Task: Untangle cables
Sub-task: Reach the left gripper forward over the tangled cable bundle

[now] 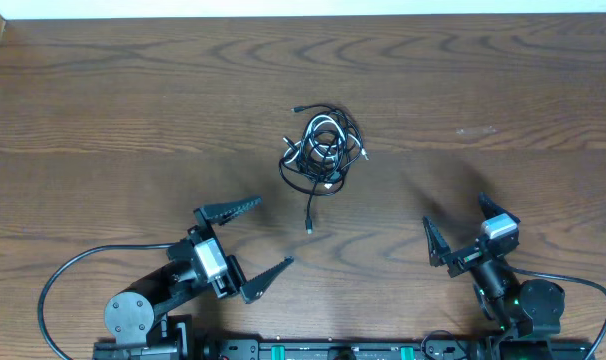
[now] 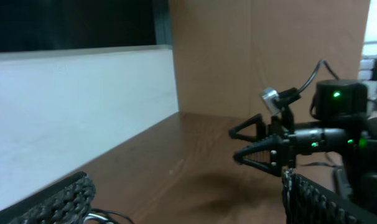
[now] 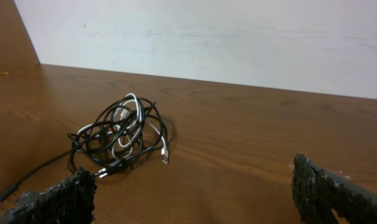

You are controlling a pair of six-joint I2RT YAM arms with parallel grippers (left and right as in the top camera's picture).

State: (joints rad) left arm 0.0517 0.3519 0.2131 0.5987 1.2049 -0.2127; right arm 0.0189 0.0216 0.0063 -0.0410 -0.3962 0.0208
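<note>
Dark brown wood of the table (image 1: 103,100) carries the cables (image 1: 323,150), a knot of black cords wound through with a white one, heaped loosely near the middle of the overhead view, with one black plug end (image 1: 309,228) trailing toward 6 o'clock. The left gripper (image 1: 273,231) sits at about 7 o'clock from the heap, jaws spread wide and holding nothing. The right gripper (image 1: 453,209), at about 4 o'clock, is likewise wide apart and empty, and both stand well clear of the knot.
</note>
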